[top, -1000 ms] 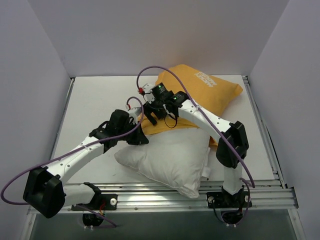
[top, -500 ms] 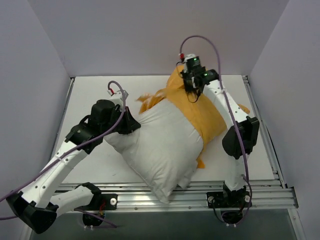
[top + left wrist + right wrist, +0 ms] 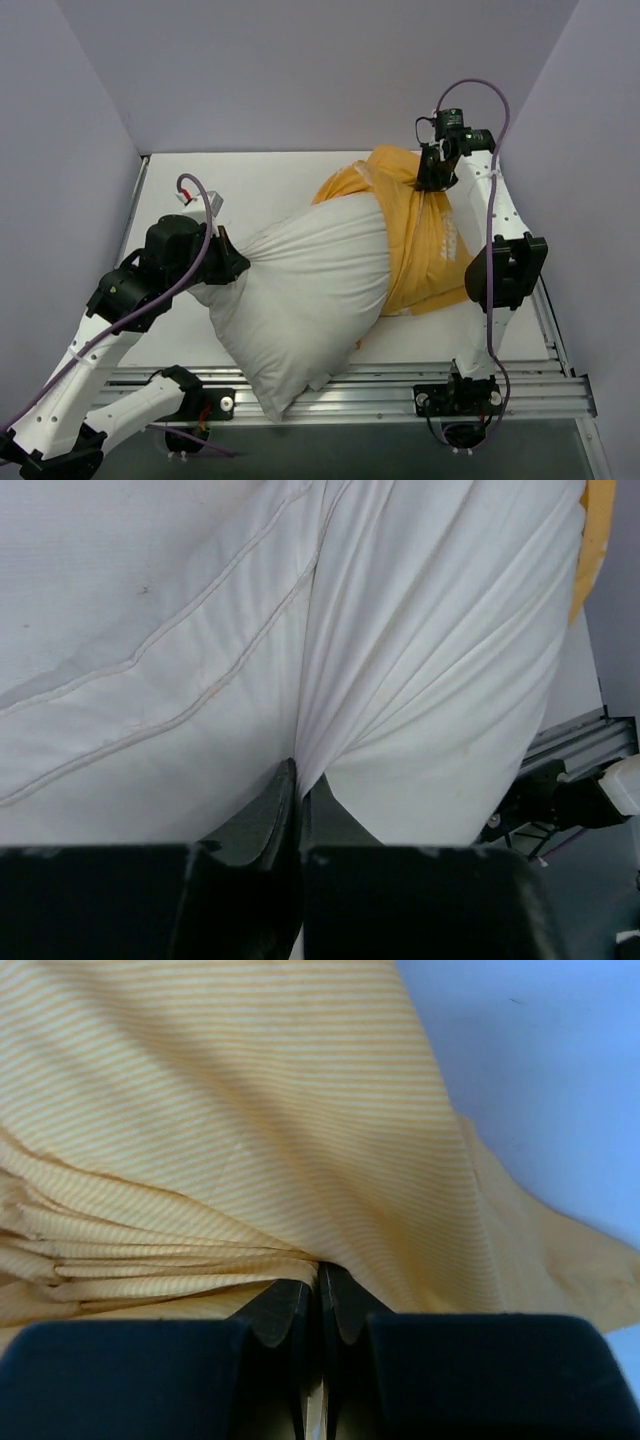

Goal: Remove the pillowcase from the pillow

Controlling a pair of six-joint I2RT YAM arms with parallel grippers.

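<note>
The white pillow (image 3: pixel 300 295) lies across the table's middle, most of it bare, its far right end still inside the orange-yellow pillowcase (image 3: pixel 425 245). My left gripper (image 3: pixel 232 262) is shut on the pillow's left corner; in the left wrist view the white fabric (image 3: pixel 420 650) is pinched between the jaws at my left gripper (image 3: pixel 298 785). My right gripper (image 3: pixel 434 178) is shut on the pillowcase at the back right. Bunched striped pillowcase cloth (image 3: pixel 220 1140) runs into the closed jaws of my right gripper (image 3: pixel 320 1285) in the right wrist view.
White walls close the table at the back and both sides. A metal rail (image 3: pixel 380 392) runs along the near edge, and the pillow's lower corner hangs over it. The right arm's elbow (image 3: pixel 505 270) stands beside the pillowcase.
My right gripper has closed on the pillowcase and pulled it to the back right. My left gripper has drawn the pillow leftward, so more white pillow is bare.
</note>
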